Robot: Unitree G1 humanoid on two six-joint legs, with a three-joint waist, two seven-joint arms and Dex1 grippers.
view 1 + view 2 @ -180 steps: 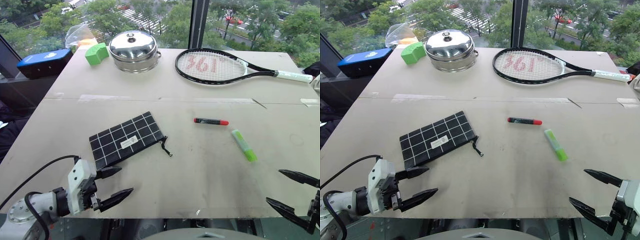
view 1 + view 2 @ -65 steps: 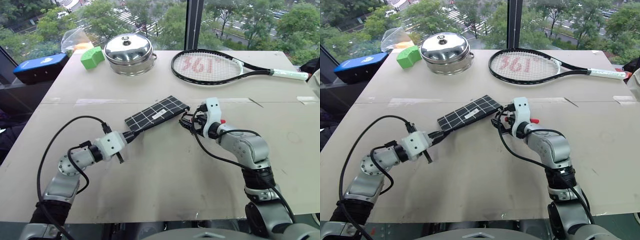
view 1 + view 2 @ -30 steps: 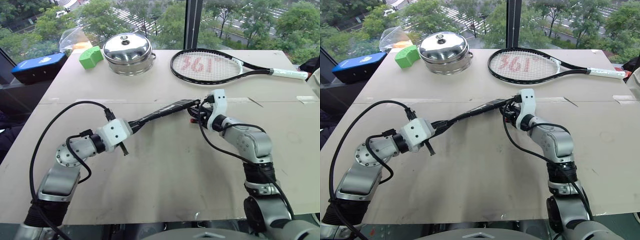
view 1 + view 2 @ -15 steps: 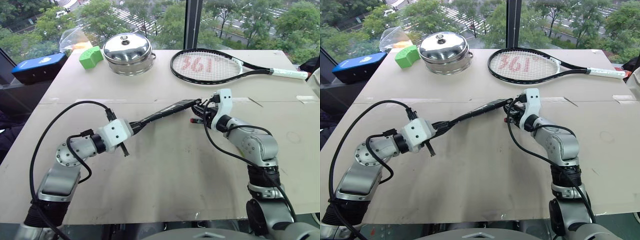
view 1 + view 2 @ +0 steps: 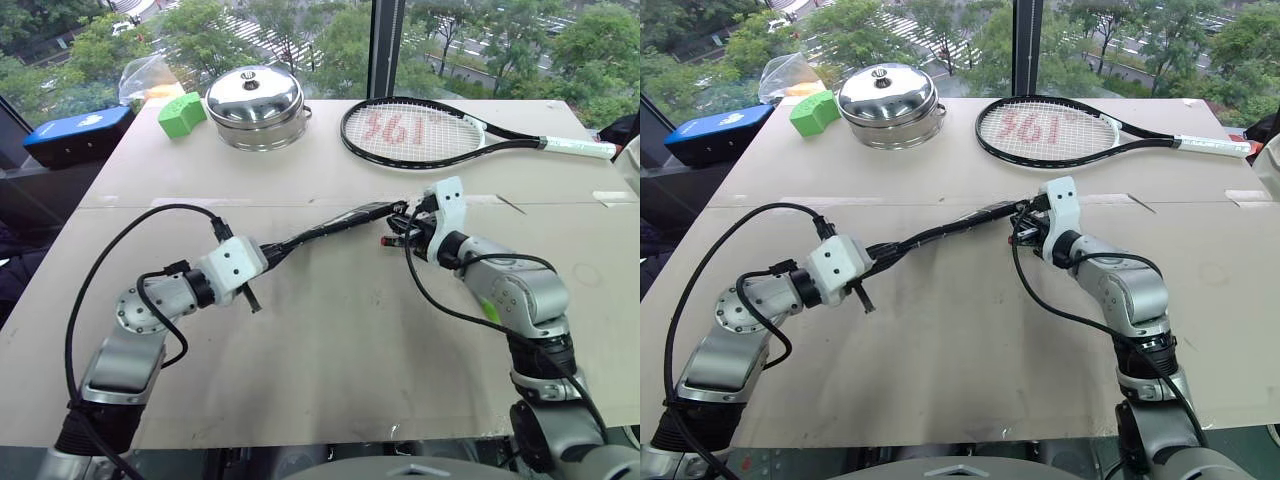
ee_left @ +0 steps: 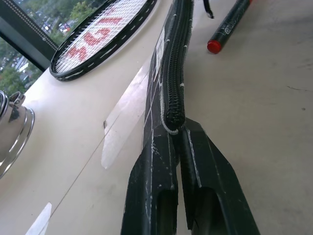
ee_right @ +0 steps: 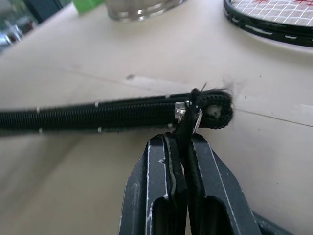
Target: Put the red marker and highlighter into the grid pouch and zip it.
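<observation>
Black grid pouch (image 5: 330,225) pinched edge-up between both hands, off the table.

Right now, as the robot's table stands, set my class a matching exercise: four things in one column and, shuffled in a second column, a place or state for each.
Things:
1. grid pouch
2. red marker
3. tennis racket
4. steel pot

Places or states:
a. lidded, beside a green block at the table's far left
b. lying on the table near the pouch's zipper end
c. held up on edge between both grippers
d. flat at the table's far right

Pairs: 1-c, 2-b, 3-d, 4-a
</observation>
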